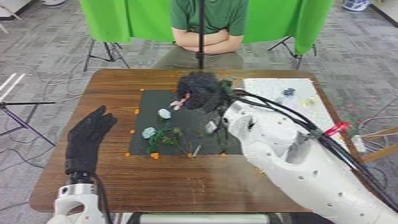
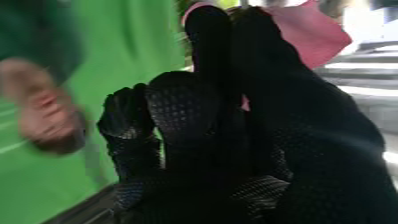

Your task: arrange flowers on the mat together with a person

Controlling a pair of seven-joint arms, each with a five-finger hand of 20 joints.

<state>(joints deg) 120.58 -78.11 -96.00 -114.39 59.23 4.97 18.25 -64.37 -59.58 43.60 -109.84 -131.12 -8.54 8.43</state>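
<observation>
One pink flower (image 2: 306, 32) pinched by R hand (image 1: 202, 91), wrist vw; head vw: L hand (image 1: 87, 137) straight-fingered.

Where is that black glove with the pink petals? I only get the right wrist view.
Observer: The right hand appears above the far edge of the dark mat.

Operator: Does the robot have another hand?

Observer: Yes, the left hand is at the left side of the table, fingers straight.

Operator: Are any flowers on the mat?

Observer: Yes, two pale flowers lie on its left part, near some green stems.
</observation>
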